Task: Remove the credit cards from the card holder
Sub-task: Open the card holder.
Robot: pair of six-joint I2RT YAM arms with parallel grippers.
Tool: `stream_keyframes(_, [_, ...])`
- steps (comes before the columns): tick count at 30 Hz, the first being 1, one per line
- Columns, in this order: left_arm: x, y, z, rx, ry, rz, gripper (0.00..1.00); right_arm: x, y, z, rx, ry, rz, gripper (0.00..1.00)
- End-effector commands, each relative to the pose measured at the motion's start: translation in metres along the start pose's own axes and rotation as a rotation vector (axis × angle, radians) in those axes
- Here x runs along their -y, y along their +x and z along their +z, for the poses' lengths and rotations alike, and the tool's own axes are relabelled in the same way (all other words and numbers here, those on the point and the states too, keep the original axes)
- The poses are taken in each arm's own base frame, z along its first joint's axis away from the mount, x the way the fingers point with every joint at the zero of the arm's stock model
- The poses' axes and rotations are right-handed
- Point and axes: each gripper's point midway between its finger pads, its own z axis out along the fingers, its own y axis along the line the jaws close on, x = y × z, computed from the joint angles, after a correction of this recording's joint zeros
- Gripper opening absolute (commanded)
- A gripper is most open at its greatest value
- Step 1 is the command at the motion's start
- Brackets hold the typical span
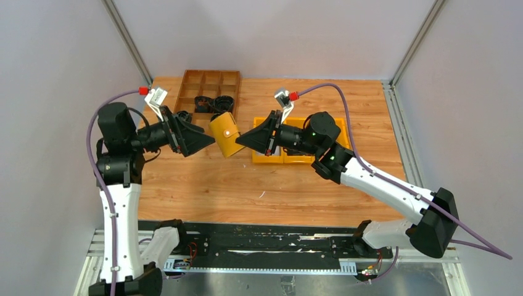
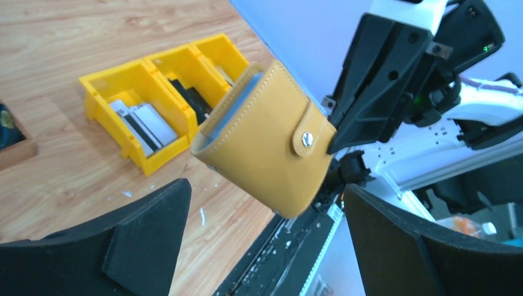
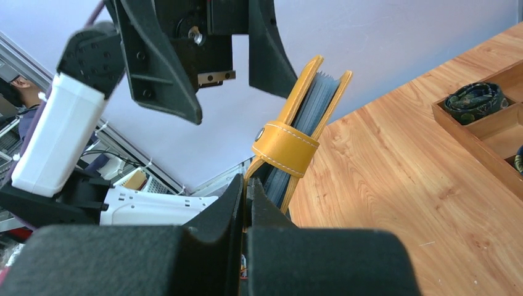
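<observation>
The card holder hangs in the air above the wood-grain worktop. The right pincer grips it at one edge, clamped tight, and the left pincer stands spread wide just beside it. The left wrist view shows its smooth, stitched mustard face, the round metal stud and the rigid yellow plastic bins beyond. Only the right wrist view shows it edge-on, with the strap wrapped around thin bluish sleeves.

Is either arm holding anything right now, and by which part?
The right fingers pinch the card holder by the edge of one cover, beside its snapped strap, in mid-air. The left fingers stand open, holding nothing.
</observation>
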Motion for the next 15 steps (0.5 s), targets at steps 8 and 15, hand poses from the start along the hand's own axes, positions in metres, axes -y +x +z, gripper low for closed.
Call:
stream_keyframes(8, [0.025,-0.008,-0.003,0.061,0.1,-0.059,1.0,-0.032,-0.046,0.001,0.15,-0.106,-0.037,0.0])
stream_keyframes(15, [0.018,-0.005,0.0,0.088,0.072,-0.107,1.0,-0.042,-0.054,0.002,0.185,-0.151,-0.013,0.0])
